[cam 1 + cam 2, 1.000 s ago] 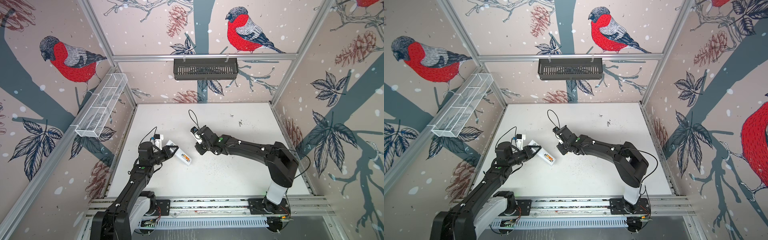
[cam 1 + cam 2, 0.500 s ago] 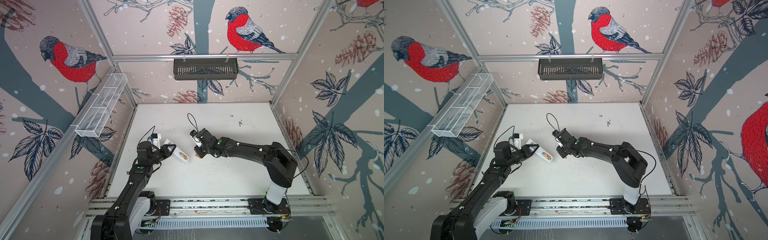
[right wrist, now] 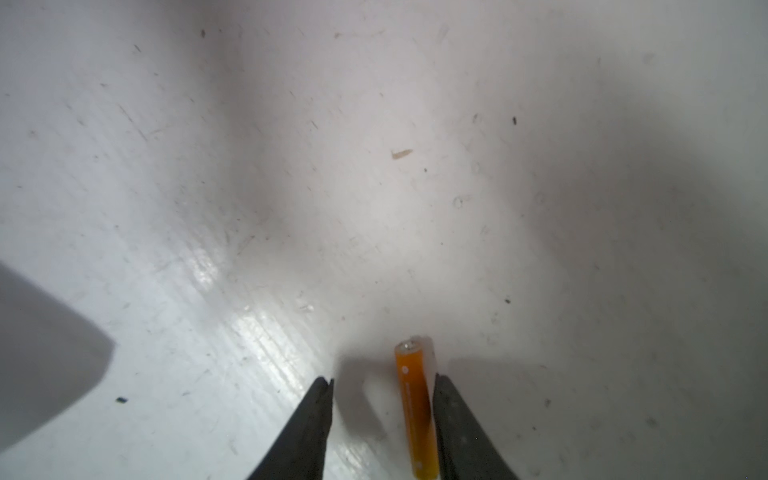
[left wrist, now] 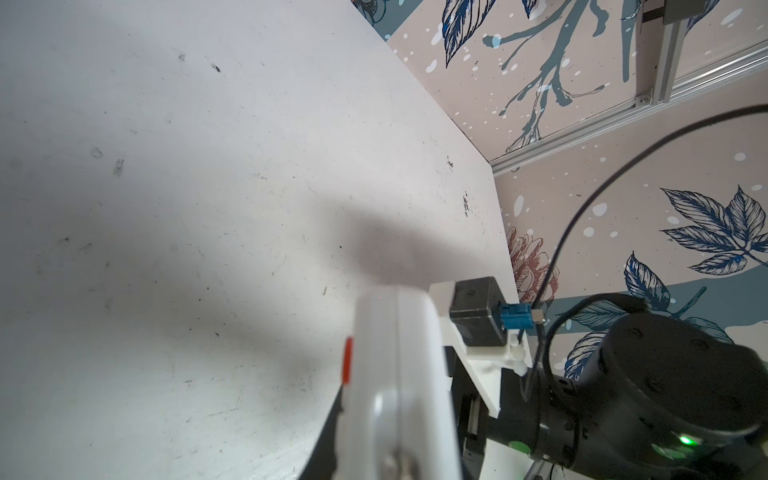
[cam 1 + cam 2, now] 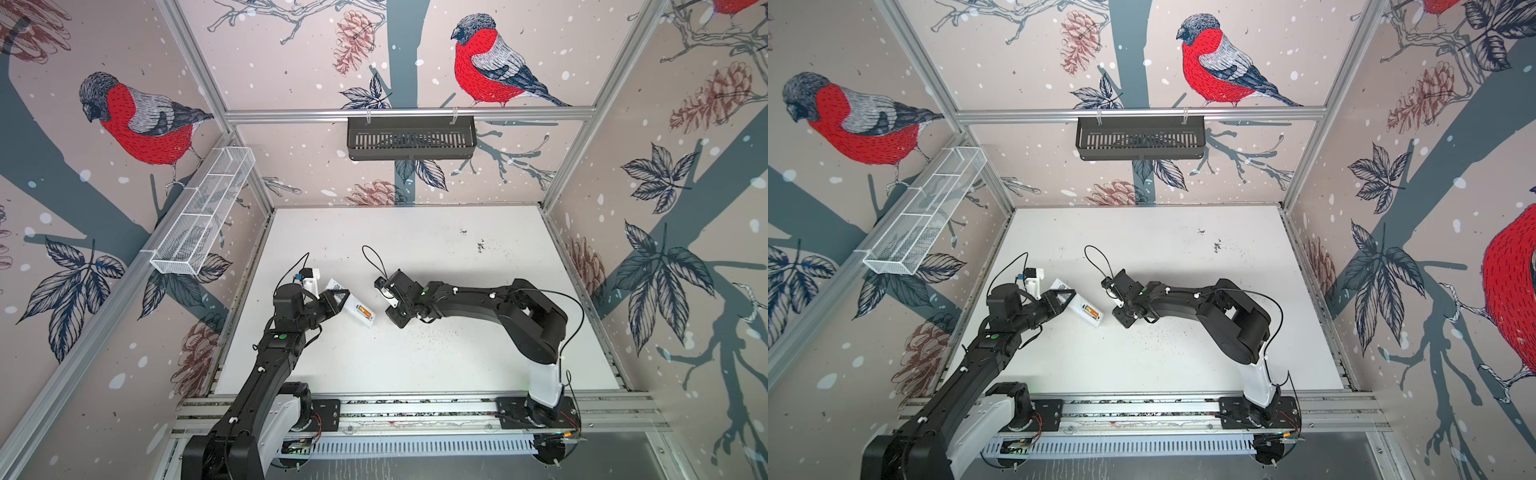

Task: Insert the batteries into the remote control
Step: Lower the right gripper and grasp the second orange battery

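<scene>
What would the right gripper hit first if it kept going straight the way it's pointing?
Probably the bare white table: in the right wrist view the right gripper points down at it with nothing else ahead. The orange battery lies between its open fingers, beside one of them. Depth is unclear.

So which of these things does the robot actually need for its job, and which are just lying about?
Needed:
remote control, clamped in the left gripper
seated battery in its open back
loose battery between the fingers of the open right gripper

Just there:
black basket on the back wall
white wire basket on the side wall
</scene>
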Controlling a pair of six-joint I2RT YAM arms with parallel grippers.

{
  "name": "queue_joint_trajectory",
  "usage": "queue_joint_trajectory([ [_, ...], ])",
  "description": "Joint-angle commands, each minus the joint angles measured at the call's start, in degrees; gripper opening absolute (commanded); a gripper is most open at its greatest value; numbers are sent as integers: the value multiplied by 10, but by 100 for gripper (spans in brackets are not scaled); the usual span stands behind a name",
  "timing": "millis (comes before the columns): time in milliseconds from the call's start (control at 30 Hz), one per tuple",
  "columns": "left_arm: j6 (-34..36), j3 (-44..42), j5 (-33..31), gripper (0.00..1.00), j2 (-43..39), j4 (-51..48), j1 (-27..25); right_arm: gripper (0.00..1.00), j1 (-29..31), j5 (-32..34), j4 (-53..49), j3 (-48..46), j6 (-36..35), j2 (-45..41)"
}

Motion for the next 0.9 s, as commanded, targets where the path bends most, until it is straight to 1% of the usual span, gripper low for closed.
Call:
queue_joint_trajectory([
  [0,6,3,6,0,-1,9,0,42,-4,7,-5,2,-12,7],
  [167,6,4,9,0,2,12,0,32,-7,6,-6,4,-17,19],
  [433,6,3,11,0,2,13,1,22,-6,13,-19,20,-22,29],
  [500,6,3,10,0,2,14,1,15,-6,17,-24,25,-21,30],
  [567,5,3,13,0,3,16,1,14,-4,19,-27,28,-21,27],
  [667,2,0,22,0,7,27,2,12,-3,21,-28,30,-18,10],
  [700,-1,-1,30,0,10,33,2,10,-2,20,-22,27,-17,-2],
  [867,-20,-6,77,0,32,70,1,8,2,-11,22,-1,-13,-72],
])
